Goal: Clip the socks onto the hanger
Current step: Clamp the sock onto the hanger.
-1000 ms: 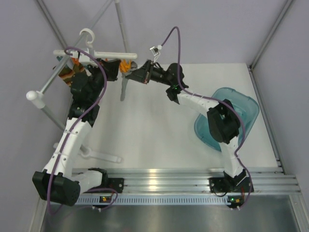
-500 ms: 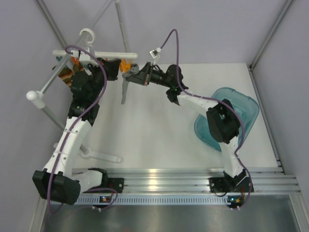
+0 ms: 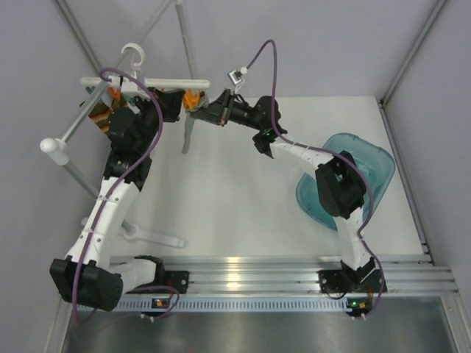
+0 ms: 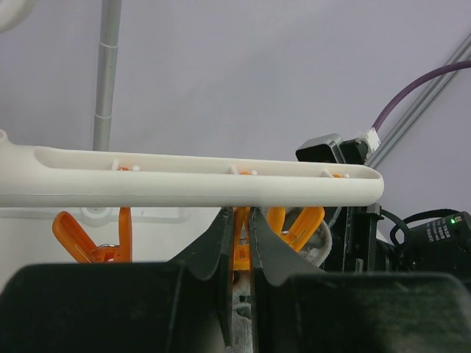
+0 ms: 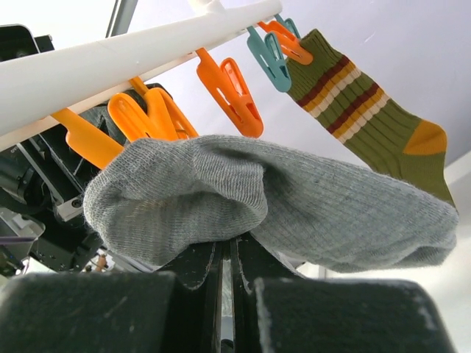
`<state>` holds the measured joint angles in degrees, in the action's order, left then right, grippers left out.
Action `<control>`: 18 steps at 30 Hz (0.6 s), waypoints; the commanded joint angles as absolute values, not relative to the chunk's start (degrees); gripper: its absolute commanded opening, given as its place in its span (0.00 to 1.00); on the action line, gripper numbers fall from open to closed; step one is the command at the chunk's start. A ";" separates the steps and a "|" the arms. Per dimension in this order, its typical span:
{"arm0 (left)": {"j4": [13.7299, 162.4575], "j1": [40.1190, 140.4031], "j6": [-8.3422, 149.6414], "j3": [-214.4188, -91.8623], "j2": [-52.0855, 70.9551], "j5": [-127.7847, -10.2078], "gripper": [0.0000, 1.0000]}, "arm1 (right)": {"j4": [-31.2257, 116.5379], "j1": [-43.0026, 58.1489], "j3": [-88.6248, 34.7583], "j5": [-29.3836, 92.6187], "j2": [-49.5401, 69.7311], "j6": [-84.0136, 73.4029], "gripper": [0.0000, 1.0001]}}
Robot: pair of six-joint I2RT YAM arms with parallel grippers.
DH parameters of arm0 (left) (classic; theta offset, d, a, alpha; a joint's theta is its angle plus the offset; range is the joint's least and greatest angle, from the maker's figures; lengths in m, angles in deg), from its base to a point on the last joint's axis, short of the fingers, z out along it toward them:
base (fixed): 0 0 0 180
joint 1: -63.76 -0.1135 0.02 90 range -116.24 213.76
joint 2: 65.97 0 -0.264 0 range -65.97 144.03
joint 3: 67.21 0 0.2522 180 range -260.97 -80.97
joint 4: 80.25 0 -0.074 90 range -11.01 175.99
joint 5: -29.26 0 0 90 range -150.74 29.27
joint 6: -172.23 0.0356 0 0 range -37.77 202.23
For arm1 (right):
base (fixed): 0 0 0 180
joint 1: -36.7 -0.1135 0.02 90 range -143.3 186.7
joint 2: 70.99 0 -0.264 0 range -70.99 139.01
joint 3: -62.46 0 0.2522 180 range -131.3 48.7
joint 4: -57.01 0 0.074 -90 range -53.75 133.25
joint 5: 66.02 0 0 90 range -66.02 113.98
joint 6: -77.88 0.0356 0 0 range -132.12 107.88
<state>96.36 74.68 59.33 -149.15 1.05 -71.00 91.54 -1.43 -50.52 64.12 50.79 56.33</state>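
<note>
Socks are the business of this moment, and one of them, a plain mid-grey knitted sock, is clamped in the right gripper, whose fingers are pressed together near its upper end so the other end droops free. It seems to be held up this way so a loose edge can be fed into a clip. In the top view the grey sock hangs toward 6 o'clock from the right gripper, just below the slim white plastic bar hanger. At about 11 o'clock of that gripper, the left gripper has its fingers closed tight on an orange plastic clip under the bar, probably squeezing it open to receive the fabric. From the right wrist, the orange clips lie at 11 o'clock of the sock, very near it. An olive-green striped sock already hangs clipped farther along.
</note>
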 commanded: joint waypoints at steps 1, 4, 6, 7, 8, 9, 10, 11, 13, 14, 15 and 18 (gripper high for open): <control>93.99 75.01 58.41 -150.40 1.70 -74.62 0.00 | 97.21 -2.50 -53.51 63.61 50.22 57.58 0.00; 93.29 75.10 59.29 -150.93 1.97 -74.45 0.00 | 97.57 -2.15 -53.08 63.88 49.95 57.93 0.00; 92.59 75.01 60.08 -151.37 2.14 -74.45 0.00 | 97.65 -1.62 -52.81 63.70 49.78 57.93 0.00; 92.15 75.01 60.34 -151.55 2.06 -74.45 0.00 | 97.74 -1.45 -52.64 63.70 49.78 58.02 0.00; 92.06 75.01 60.78 -151.46 1.97 -74.53 0.00 | 97.74 -1.18 -52.46 63.88 49.52 58.02 0.00; 91.97 75.01 60.96 -151.37 1.79 -74.62 0.00 | 98.00 -1.01 -52.37 63.88 49.51 58.10 0.00; 91.97 75.01 61.05 -151.02 1.62 -74.62 0.00 | 98.09 -1.01 -52.37 63.97 49.43 58.19 0.00; 91.88 75.01 61.05 -150.93 1.53 -74.71 0.00 | 98.27 -0.92 -52.46 64.05 49.42 58.19 0.00; 91.79 74.92 60.70 -150.76 1.53 -74.97 0.00 | 98.53 -1.01 -52.81 64.23 49.51 58.37 0.00; 91.79 75.01 60.52 -150.67 1.53 -74.97 0.00 | 98.80 -1.09 -52.99 64.32 49.43 58.37 0.00; 91.79 75.01 60.35 -150.67 1.70 -75.06 0.00 | 98.97 -1.18 -53.16 64.41 49.42 58.37 0.00; 91.88 75.01 59.64 -150.84 1.88 -74.97 0.00 | 99.24 -1.36 -53.87 64.58 49.51 58.37 0.00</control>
<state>95.64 74.68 60.06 -150.12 1.42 -71.67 93.88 -1.12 -50.63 64.62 50.79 57.64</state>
